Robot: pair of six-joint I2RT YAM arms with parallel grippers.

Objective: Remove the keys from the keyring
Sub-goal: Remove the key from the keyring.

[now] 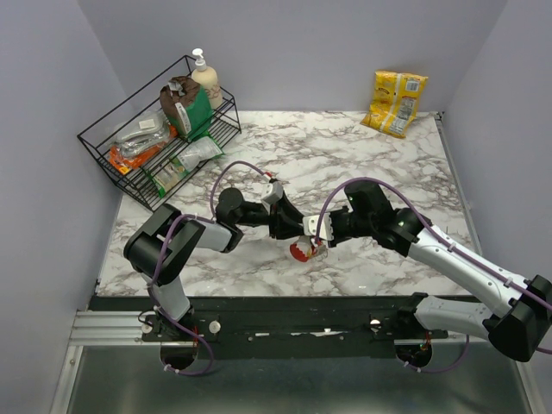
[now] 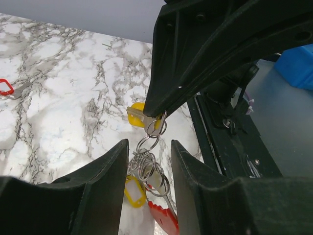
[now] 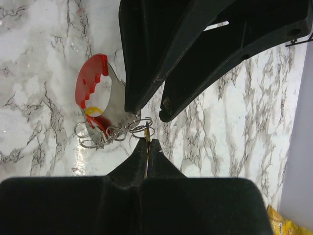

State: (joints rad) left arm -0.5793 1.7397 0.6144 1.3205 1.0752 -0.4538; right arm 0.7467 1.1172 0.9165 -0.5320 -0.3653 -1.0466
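Yellow-headed keys (image 2: 138,117): two, one clamped in right fingers (image 2: 166,93), one hanging from keyring | left fingers (image 2: 105,181) apart astride keyring (image 2: 149,164) | red-headed key (image 2: 13,89): one, lying well apart

I see the keyring (image 2: 146,161) as a chain of thin silvery rings running between the fingers of my left gripper (image 2: 149,143). It ends in a red curved loop (image 3: 90,81) (toothed along one edge) and a yellow-headed key (image 2: 134,191). My right gripper (image 3: 147,142) pinches another yellow-headed key (image 2: 138,117) on the chain's top ring. A red-headed key (image 2: 6,87) lies flat by itself, well apart from both.
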